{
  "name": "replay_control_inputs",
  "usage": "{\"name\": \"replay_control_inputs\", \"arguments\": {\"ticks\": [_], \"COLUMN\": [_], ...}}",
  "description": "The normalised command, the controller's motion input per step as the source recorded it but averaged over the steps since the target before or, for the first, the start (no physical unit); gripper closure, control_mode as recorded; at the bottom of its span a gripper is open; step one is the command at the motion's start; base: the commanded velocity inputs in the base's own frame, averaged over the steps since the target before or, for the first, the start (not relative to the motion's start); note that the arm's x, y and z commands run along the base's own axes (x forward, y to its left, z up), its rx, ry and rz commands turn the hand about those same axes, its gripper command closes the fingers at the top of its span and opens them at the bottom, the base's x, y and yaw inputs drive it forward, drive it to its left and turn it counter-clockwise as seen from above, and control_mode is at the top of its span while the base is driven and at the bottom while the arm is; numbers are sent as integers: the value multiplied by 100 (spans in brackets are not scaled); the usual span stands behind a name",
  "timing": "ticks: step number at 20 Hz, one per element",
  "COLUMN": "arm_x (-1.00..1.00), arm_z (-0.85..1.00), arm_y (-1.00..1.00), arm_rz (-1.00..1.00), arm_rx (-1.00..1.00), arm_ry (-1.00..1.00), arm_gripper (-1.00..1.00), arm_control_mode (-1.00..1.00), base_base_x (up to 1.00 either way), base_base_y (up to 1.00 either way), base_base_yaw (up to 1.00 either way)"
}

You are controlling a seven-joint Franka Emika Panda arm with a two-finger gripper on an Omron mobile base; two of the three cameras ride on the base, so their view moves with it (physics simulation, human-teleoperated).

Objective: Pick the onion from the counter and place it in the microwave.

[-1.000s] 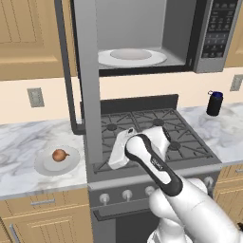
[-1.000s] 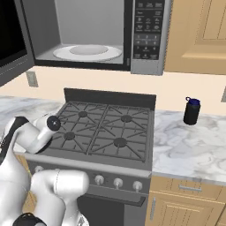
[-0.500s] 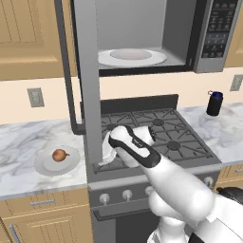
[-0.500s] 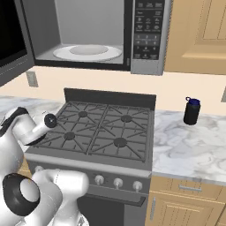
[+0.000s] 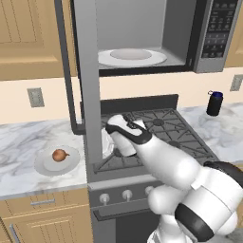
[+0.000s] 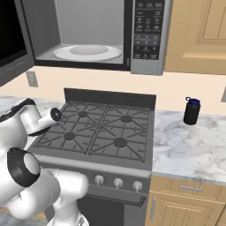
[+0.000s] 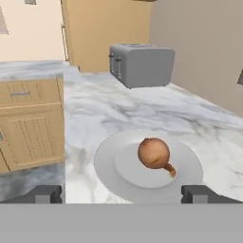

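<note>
Onion [image 7: 154, 153], a small brown-orange bulb, is lying on its side ahead of the gripper [image 7: 121, 193], between the widely spread fingertips; marbled counter [image 7: 142, 111] is stretching beyond; microwave [image 5: 142, 35] is standing open above, white turntable showing.

We see a grey plate [image 5: 57, 162] left of the black gas stove [image 5: 156, 135], a grey toaster [image 7: 141, 64] further back along the same stone top. Dark bottle with blue cap [image 6: 191, 111] stands upright right of the stove, apart from it. Wall outlet [image 5: 35, 97] on the beige backsplash. Stove knobs [image 6: 118, 182] on the front panel. Light wooden cabinets [image 6: 201, 33] above.
</note>
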Motion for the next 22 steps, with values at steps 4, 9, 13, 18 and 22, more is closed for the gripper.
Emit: {"name": "replay_control_inputs", "arguments": {"ticks": [4,9,13,18,22], "arm_x": [10,0,0,-1,0], "arm_z": [-2,-10,-20,-11,-2], "arm_y": [51,29,41,28,14], "arm_rz": [5,4,5,5,7], "arm_rx": [0,2,1,4,4], "arm_ry": [0,-1,-2,-8,-9], "arm_gripper": [-100,-100,-100,-100,-100], "arm_control_mode": [-100,-100,-100,-100,-100], "base_base_x": [0,0,0,0,0], "base_base_y": [0,0,0,0,0], "base_base_yaw": [0,0,0,0,0]}}
